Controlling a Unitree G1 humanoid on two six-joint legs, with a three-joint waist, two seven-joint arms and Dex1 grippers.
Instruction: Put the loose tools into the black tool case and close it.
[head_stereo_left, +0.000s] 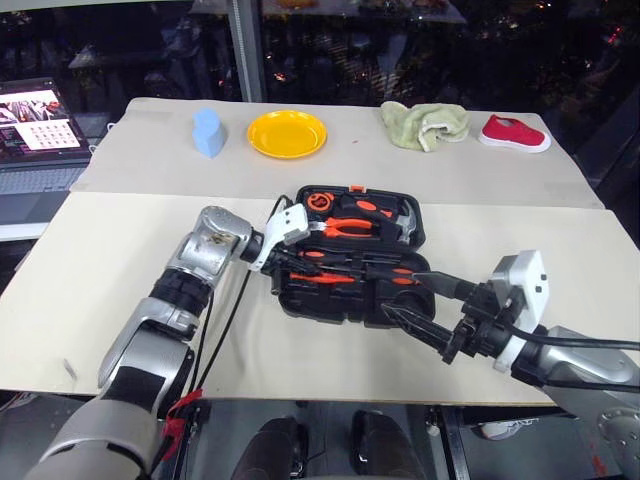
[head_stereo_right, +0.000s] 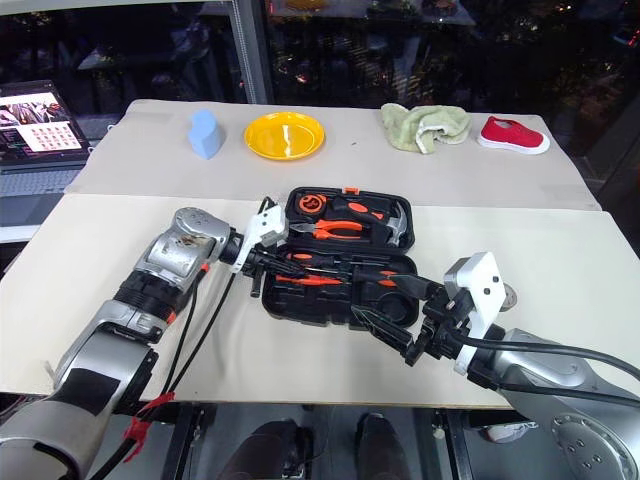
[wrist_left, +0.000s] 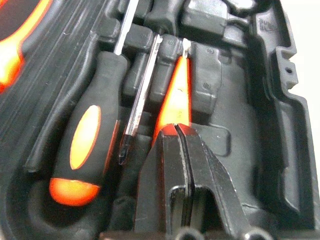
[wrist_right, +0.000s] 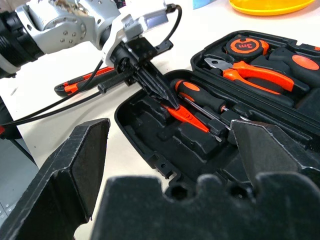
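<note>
Right gripper (head_stereo_left: 425, 302) sits at the lower right of the head view, jaws spread wide and holding nothing, its tips over the near right corner of the case (head_stereo_left: 300, 298). Left gripper (wrist_right: 167, 102) enters from the left of the frame, fingers pressed together, with the tips inside the near half of the case and clamped on the rear end of the tester (wrist_left: 175, 95). The tester lies in the tray with its metal tip pointing away from the gripper. Just beside it lie a bare screwdriver shaft (wrist_left: 140, 100) and a black-and-orange screwdriver (wrist_left: 87, 135), both in the same tray. The case is open at the centre of the table (head_stereo_left: 100, 260), lid half toward the top of the frame. The lid half holds pliers (wrist_right: 252, 75), a tape measure (wrist_right: 245, 46) and a hammer (head_stereo_left: 405, 225). A utility knife (wrist_right: 82, 81) lies on the table outside the case, beneath the left wrist. Across the top of the frame stand a blue object (head_stereo_left: 208, 132), a yellow plate (head_stereo_left: 287, 133), a green cloth (head_stereo_left: 425, 124) and a red shoe (head_stereo_left: 513, 133). A laptop (head_stereo_left: 40, 135) occupies the upper left edge.
</note>
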